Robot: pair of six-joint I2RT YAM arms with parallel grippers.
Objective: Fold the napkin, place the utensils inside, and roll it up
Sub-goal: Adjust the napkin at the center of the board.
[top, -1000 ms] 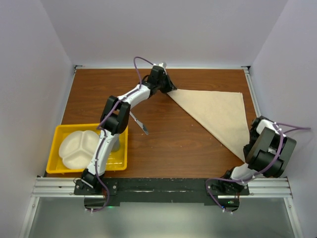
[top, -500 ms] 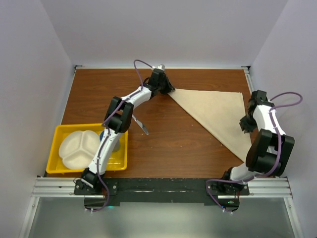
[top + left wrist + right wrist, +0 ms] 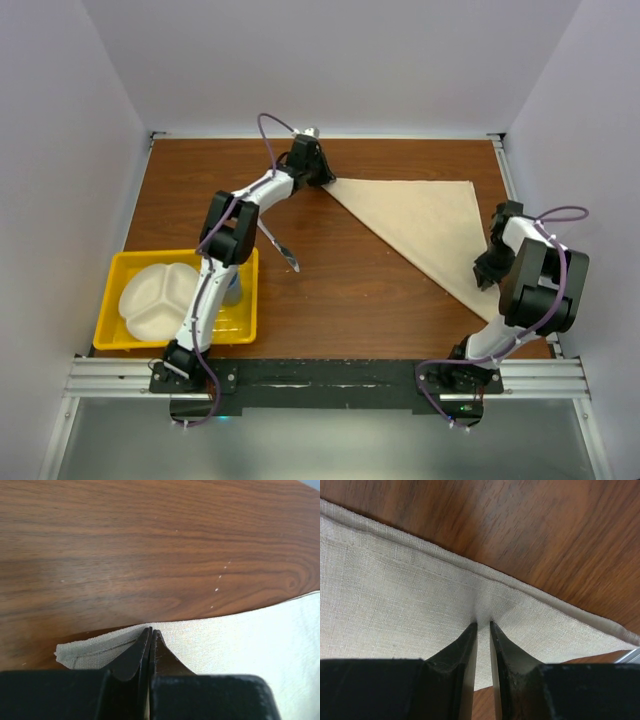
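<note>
The beige napkin [image 3: 430, 225] lies folded into a triangle on the right half of the wooden table. My left gripper [image 3: 322, 178] is shut on its far left corner; in the left wrist view the closed jaws [image 3: 151, 631] pinch the hemmed cloth [image 3: 240, 640]. My right gripper [image 3: 484, 272] sits on the napkin's right edge; in the right wrist view its slightly open jaws [image 3: 483, 624] press on the cloth [image 3: 395, 580]. The silver knife [image 3: 281, 246] lies on bare wood left of the napkin, beside the left arm.
A yellow tray [image 3: 150, 256] at the front left holds a white divided plate [image 3: 155, 295]. The left arm stretches over the tray's right side. White walls close the table on three sides, and a metal rail runs along the near edge.
The right arm unfolded, swung out over the napkin's right edge and came down on it. The left gripper moved slightly left with the corner, and the napkin shifted left.
</note>
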